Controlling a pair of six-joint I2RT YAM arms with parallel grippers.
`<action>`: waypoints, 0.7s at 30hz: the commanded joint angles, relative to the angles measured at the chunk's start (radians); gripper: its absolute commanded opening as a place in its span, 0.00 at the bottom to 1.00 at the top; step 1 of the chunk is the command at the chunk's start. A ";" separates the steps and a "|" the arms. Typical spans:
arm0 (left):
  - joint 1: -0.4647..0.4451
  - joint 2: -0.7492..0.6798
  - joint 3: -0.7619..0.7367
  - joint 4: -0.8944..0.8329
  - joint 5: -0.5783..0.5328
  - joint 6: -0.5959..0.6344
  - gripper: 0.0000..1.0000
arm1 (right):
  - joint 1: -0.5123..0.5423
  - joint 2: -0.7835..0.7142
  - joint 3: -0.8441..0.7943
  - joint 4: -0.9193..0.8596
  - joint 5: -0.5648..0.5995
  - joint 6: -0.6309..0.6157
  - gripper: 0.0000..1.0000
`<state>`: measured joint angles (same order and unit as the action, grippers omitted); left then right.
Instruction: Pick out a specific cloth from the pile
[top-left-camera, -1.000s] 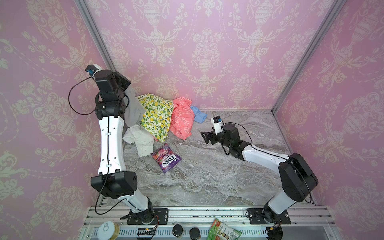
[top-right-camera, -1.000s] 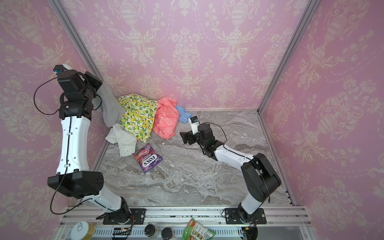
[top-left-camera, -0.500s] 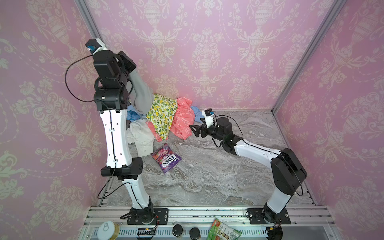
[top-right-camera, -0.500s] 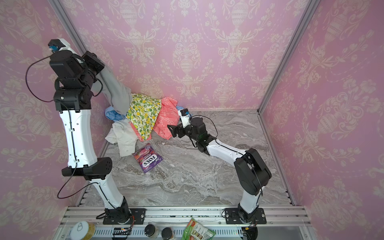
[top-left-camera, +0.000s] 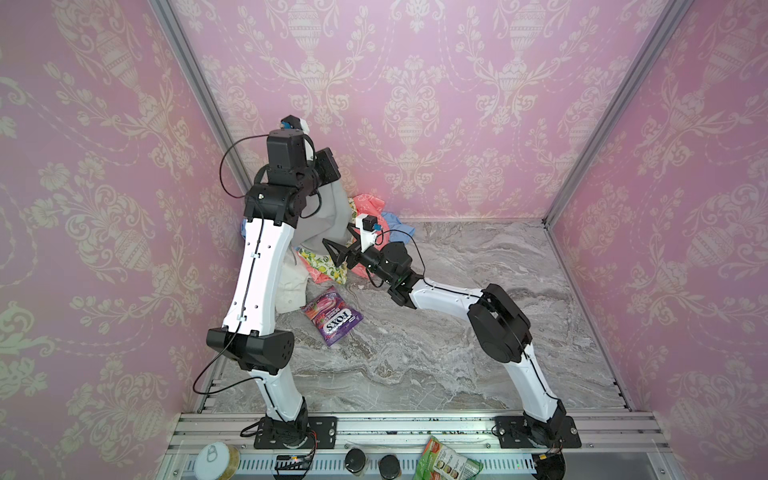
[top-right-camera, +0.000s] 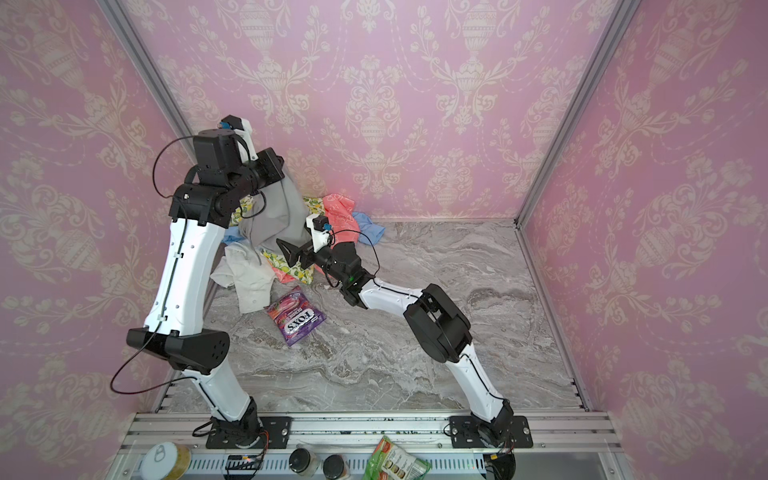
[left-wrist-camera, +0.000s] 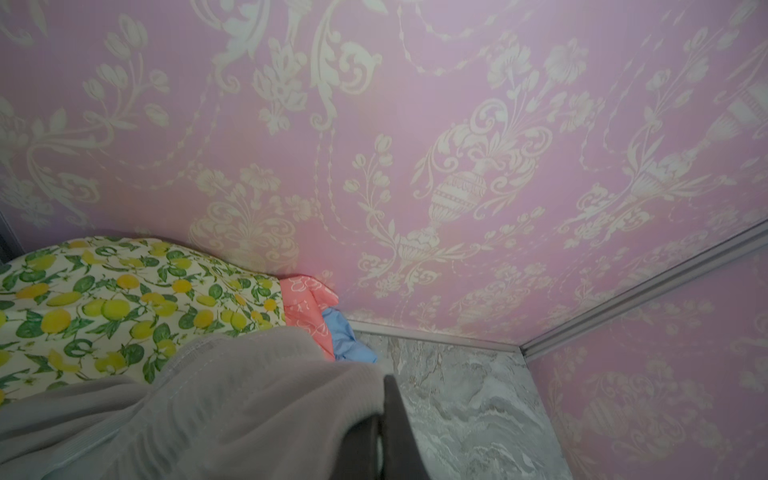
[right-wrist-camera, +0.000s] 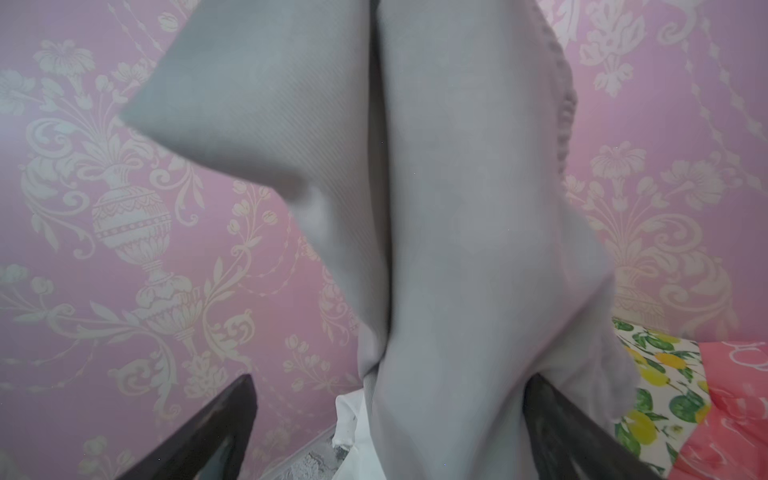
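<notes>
Walls (top-left-camera: 457, 104) papered in pink with a cream urn-and-scroll pattern enclose a flat surface (top-left-camera: 457, 340) veined like grey marble. Pile (top-left-camera: 328, 268) of soft, crumpled cloths occupies the far left corner: lemon-print cream sheet (top-right-camera: 297, 270), coral piece with white print (top-right-camera: 338, 208), creased white cloth (top-right-camera: 249, 282), light-blue scrap (top-right-camera: 370, 228).

Cloth (top-right-camera: 274, 212) in question, a plain light-grey jersey of fine knit with a gathered band along one edge, is raised above the pile and hangs in long smooth folds.

Glossy purple sweet bag (top-left-camera: 332, 318) lies flat on the surface just beside the white cloth.

Left end effector (left-wrist-camera: 384, 432) is clamped on the bunched upper part of the cloth. Right end effector (top-left-camera: 337, 254), black with tapering triangular fingers (right-wrist-camera: 208, 432), stands wide open, and the lower folds of the cloth hang between those fingers.
</notes>
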<state>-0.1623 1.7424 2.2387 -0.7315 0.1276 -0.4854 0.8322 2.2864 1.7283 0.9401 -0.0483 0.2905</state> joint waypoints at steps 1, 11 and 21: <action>-0.002 -0.158 -0.195 0.099 0.055 0.003 0.00 | 0.017 0.072 0.084 0.114 0.209 0.007 1.00; 0.000 -0.381 -0.660 0.228 0.111 -0.077 0.00 | 0.010 0.091 0.187 0.096 0.289 0.040 0.00; 0.079 -0.528 -0.958 0.278 0.087 -0.150 0.69 | 0.005 -0.093 0.152 -0.095 0.314 0.191 0.00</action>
<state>-0.1001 1.2709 1.3277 -0.4900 0.2123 -0.5983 0.8448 2.2871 1.8519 0.8612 0.2348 0.3988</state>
